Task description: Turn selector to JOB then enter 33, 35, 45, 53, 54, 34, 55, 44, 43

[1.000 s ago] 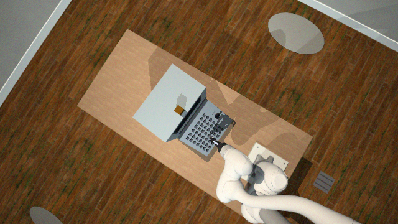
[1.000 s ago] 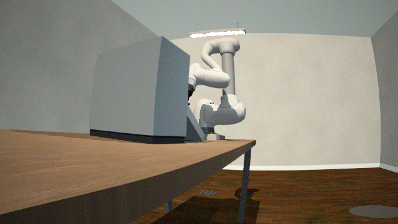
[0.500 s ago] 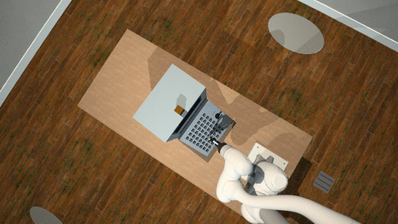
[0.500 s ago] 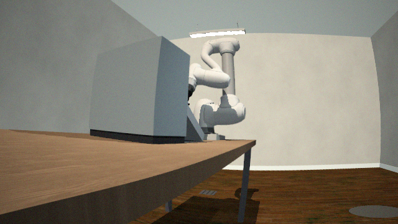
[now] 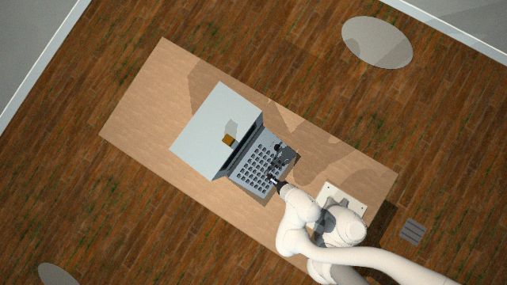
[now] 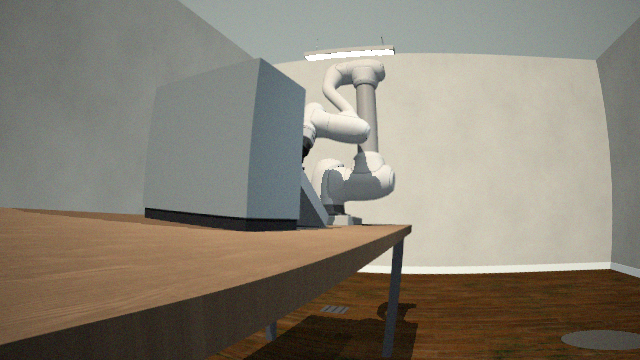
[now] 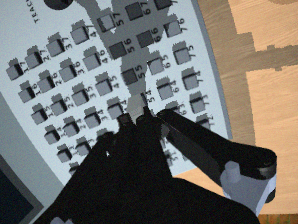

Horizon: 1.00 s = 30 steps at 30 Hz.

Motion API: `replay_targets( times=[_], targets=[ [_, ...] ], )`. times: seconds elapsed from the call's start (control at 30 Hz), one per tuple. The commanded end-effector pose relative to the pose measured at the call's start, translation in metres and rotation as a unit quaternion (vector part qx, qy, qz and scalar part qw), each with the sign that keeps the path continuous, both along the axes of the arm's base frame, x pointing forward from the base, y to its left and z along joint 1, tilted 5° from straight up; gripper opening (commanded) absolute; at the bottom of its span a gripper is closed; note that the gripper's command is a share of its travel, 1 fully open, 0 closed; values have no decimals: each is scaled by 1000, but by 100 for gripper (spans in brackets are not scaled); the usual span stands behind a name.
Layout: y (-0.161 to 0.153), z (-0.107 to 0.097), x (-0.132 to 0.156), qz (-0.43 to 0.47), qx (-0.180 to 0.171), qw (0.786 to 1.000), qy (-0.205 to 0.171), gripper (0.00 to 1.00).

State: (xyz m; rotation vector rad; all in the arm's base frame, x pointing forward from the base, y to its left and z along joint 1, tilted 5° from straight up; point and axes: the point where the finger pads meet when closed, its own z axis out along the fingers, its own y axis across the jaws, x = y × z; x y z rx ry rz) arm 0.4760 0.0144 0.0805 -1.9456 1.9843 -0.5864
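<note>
The wooden surface (image 5: 135, 107) (image 6: 125, 260) holds the big machine (image 5: 214, 127) (image 6: 200, 150). Its keypad (image 5: 242, 183) slopes right under the claw (image 5: 272, 179) (image 7: 134, 119), which is squeezed closed on nothing. The keys sit close, so a small sideways slip could press a wrong one.

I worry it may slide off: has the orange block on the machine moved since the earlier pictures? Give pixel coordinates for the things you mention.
No; the orange block (image 5: 228, 139) sits unmoved near the front edge of the pale top (image 5: 202, 131).
</note>
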Motion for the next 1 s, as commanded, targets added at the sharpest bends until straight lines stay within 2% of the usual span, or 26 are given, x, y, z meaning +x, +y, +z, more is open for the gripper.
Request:
replay_targets(
  times=[0.0, 0.97],
  targets=[
    [-2, -4, -1, -2, 0, 1000, 3, 0],
    [-2, -8, 1, -2, 0, 1000, 3, 0]
  ],
)
